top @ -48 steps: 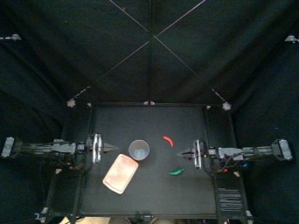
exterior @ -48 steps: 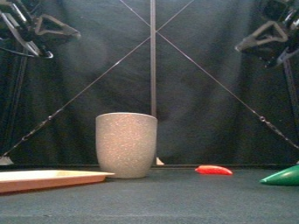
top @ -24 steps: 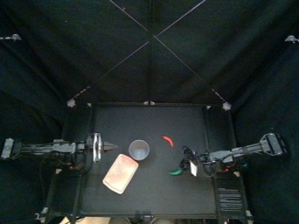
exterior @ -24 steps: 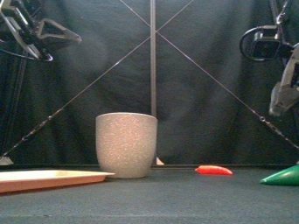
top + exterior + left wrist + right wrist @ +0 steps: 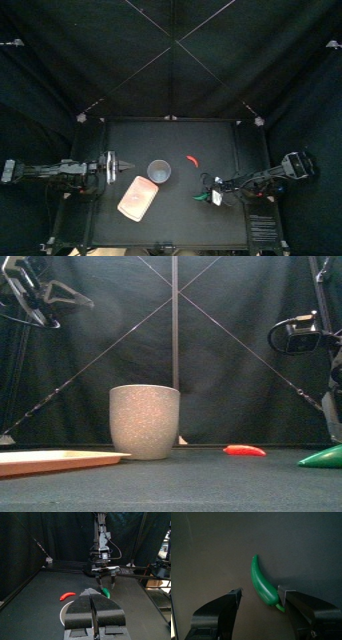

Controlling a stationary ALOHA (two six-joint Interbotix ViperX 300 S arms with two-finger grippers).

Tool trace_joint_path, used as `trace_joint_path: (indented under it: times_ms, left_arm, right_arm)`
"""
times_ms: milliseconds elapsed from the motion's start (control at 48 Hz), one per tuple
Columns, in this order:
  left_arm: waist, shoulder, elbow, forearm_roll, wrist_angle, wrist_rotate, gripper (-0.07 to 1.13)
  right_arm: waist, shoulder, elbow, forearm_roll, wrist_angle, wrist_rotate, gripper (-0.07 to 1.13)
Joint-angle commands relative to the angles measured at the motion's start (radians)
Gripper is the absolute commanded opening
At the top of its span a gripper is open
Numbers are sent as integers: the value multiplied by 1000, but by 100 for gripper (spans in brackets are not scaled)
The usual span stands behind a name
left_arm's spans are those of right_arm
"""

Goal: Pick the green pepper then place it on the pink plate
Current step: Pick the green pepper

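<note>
Top: green pepper [image 5: 203,198] is seen on the table's right, below right gripper [image 5: 214,190], well apart from plate [image 5: 138,198] | Front: green pepper is seen lying at right edge | Left wrist: left gripper [image 5: 95,594] jaws are pressed together, empty | Right wrist: jaws are held apart, green pepper between them, not clamped
</note>
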Motion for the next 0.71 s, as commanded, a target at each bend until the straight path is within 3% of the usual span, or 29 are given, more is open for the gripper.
trace_joint_path:
  times_ms: [21, 312, 708]
  left_arm:
    - [5, 2, -11, -8, -6, -2, 13]
    - [0, 3, -9, -51, -8, 0, 13]
    - [0, 2, -9, -51, -8, 3, 13]
  right_arm:
    - [9, 34, -31, 2, -8, -3, 93]
    - [11, 196, -89, 2, -12, -3, 91]
    - [48, 262, -196, -6, 14, -3, 65]
